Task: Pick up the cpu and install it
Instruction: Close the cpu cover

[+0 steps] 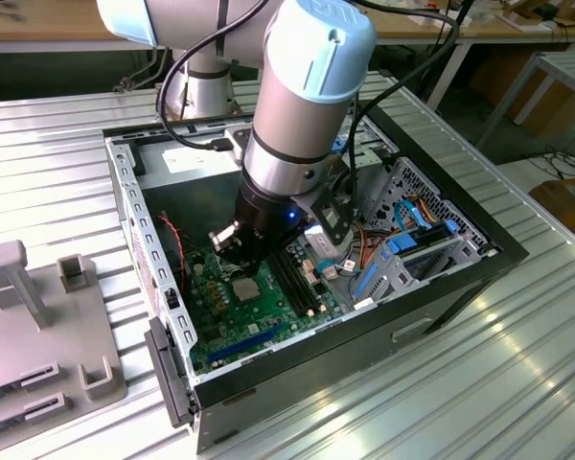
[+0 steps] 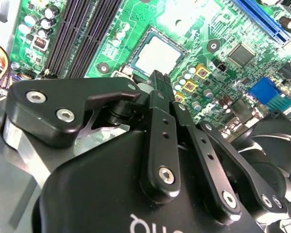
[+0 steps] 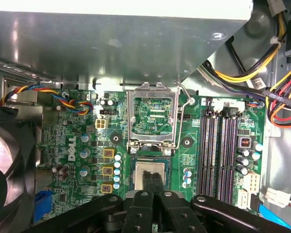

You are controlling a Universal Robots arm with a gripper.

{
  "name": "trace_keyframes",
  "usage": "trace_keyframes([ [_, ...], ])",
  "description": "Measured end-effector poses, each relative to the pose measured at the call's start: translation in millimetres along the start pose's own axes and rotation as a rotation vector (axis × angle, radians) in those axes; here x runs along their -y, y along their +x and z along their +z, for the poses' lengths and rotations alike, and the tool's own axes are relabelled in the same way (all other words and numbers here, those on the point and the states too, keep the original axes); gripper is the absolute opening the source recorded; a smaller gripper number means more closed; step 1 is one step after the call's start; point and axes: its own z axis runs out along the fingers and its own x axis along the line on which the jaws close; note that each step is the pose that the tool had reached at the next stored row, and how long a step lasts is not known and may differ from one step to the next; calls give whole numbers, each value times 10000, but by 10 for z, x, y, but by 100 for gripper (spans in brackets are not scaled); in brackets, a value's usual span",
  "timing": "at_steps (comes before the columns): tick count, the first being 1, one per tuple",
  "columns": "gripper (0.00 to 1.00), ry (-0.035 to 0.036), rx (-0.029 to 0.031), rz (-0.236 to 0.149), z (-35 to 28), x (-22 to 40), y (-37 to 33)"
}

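The cpu [image 3: 151, 171], a small silver-grey square chip, lies flat in the black socket on the green motherboard [image 3: 72, 126]. It also shows in the second wrist view [image 2: 157, 52] and in the exterior view [image 1: 245, 287]. The socket's metal frame [image 3: 152, 116] stands flipped open beside it. My gripper [image 3: 152, 175] hangs just over the cpu's near edge, its two black fingers [image 2: 157, 80] pressed together with nothing between them. In the exterior view the gripper [image 1: 246, 266] reaches down into the open computer case [image 1: 441, 278]. Whether the fingertips touch the chip, I cannot tell.
Long black memory slots [image 3: 220, 150] run beside the socket. A black fan [image 3: 5, 170] sits on the other side, and coloured cable bundles [image 3: 262, 73] hang near the drive bays. The grey power-supply box [image 3: 111, 39] lies beyond the frame. Grey fixtures [image 1: 38, 316] stand on the table at the exterior view's left.
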Motion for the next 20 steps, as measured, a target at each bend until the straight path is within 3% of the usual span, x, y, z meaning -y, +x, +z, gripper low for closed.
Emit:
trace_keyframes([
  [3,11,1,-5,3,-4,2,-64],
  [5,11,1,-9,5,-7,5,-137],
  [7,11,0,-34,-9,-12,11,-268],
  [10,11,2,-54,-86,-16,15,-357],
  [12,11,-3,-63,-333,-16,16,-370],
  [16,11,36,-87,-1181,-28,15,-371],
  [20,11,53,-100,-1606,-97,13,-368],
])
